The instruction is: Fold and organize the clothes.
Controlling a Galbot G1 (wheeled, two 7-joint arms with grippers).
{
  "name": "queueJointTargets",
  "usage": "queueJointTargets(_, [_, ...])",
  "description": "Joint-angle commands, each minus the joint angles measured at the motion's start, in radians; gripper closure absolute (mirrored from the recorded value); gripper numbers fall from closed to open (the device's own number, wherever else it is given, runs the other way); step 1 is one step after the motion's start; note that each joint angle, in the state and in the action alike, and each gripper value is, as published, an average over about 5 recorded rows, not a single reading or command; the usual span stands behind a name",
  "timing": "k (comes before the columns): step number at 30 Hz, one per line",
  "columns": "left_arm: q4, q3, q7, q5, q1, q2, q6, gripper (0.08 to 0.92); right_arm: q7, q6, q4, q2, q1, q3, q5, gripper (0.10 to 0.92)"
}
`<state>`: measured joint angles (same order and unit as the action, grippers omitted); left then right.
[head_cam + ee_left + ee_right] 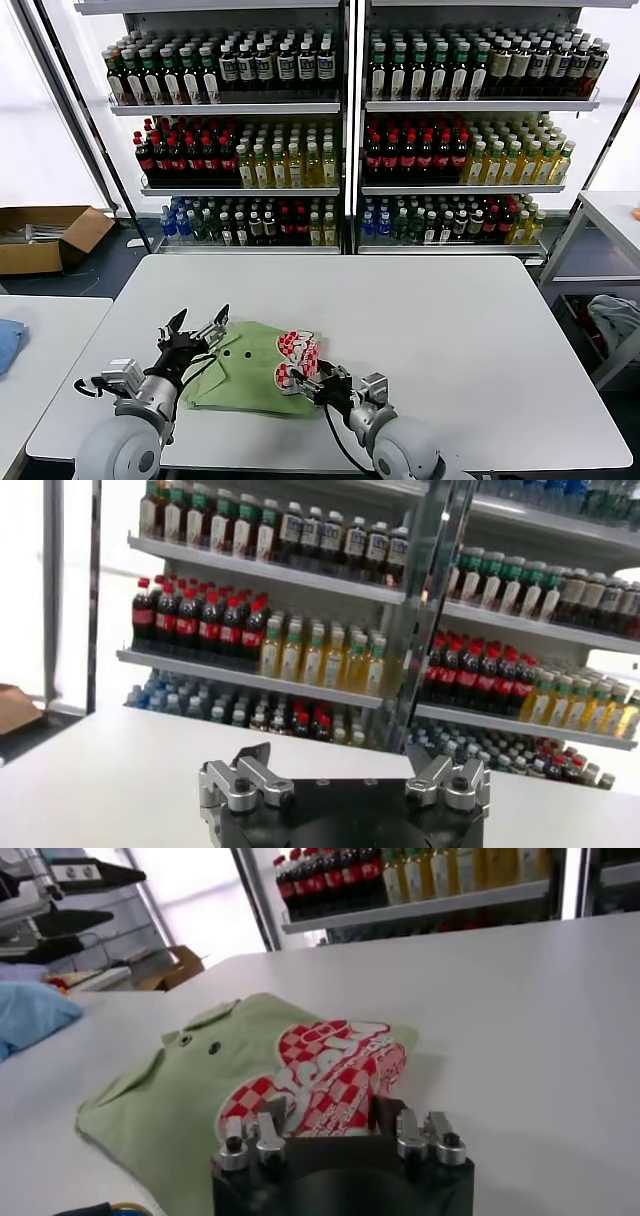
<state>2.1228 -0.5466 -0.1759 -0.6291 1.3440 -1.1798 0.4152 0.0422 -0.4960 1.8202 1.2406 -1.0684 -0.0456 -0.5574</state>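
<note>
The olive-green polo shirt (245,370) lies folded on the white table (450,340) near its front edge, collar and dark buttons to the left, red-and-white graphic (297,352) to the right. My left gripper (200,328) is open and empty, lifted well above the table by the shirt's collar side; its wrist view shows only its own gripper (340,765), bare table and shelves. My right gripper (303,383) is open at the shirt's front right corner. In the right wrist view my right gripper (330,1113) has the shirt (170,1098) graphic's edge lying between its spread fingers.
Shelves of bottles (340,130) stand behind the table. A blue cloth (8,342) lies on a second table at the left and shows in the right wrist view (30,1013). A cardboard box (45,235) is on the floor far left. A grey-white cloth pile (615,320) sits under a side table at the right.
</note>
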Motion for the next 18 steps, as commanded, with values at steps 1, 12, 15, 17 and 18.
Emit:
queueJointTargets(1, [0.01, -0.037, 0.023, 0.046, 0.027, -0.004, 0.002, 0.177, 0.016, -0.06, -0.045, -0.001, 0.077, -0.079, 0.005, 0.497])
queueJointTargets(12, [0.027, -0.053, 0.024, 0.02, 0.037, -0.003, 0.015, 0.177, -0.033, -0.06, 0.107, -0.137, -0.034, 0.036, 0.033, 0.817])
queueJointTargets(15, [0.028, -0.057, 0.024, 0.015, 0.041, -0.004, 0.014, 0.177, -0.06, -0.047, 0.171, -0.228, -0.081, 0.115, 0.033, 0.867])
queueJointTargets(17, [0.027, -0.056, 0.024, 0.014, 0.041, -0.006, 0.014, 0.177, -0.081, -0.032, 0.198, -0.294, -0.113, 0.173, 0.036, 0.873])
queueJointTargets(18, [0.026, -0.055, 0.023, 0.014, 0.04, -0.008, 0.014, 0.177, -0.09, -0.022, 0.203, -0.321, -0.128, 0.2, 0.039, 0.873])
